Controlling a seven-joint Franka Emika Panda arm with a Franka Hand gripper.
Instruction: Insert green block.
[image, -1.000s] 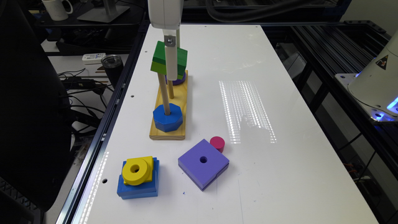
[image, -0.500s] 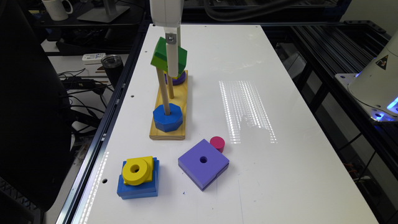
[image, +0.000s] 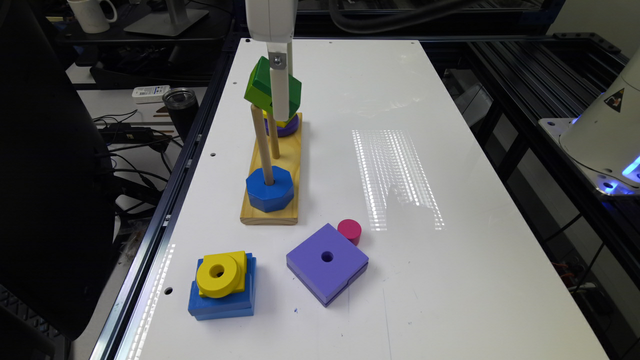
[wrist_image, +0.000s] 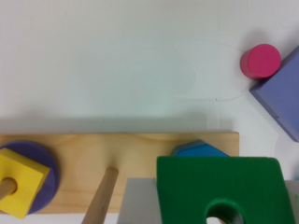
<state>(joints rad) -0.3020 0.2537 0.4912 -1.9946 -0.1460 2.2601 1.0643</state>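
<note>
Gripping the small square green block (image: 265, 86), the white gripper (image: 280, 95) hangs above the wooden peg board (image: 272, 212), one pale finger (image: 280, 92) crossing the block's face. That block is held tilted, one corner up and its flat faces slanted rather than level, at the tops of the pegs; as a square it has no clear long axis. Its round centre hole (wrist_image: 225, 215) shows in the wrist view, dark green top toward the camera, with the lighter lime layer (image: 256, 95) seen at its edge in the exterior view.

Three wooden pegs stand on the board: the bare middle peg (wrist_image: 100, 196), one through a blue octagon block (image: 269, 188), and one through a small yellow square (wrist_image: 19, 181) stacked on a purple disc (wrist_image: 49, 163).

Loose on the white table (image: 450, 150) lie one big purple square block (image: 327, 262), one pink cylinder (image: 349, 230) just beside it, and one yellow ring (image: 217, 272) on one blue square block (image: 222, 302).
</note>
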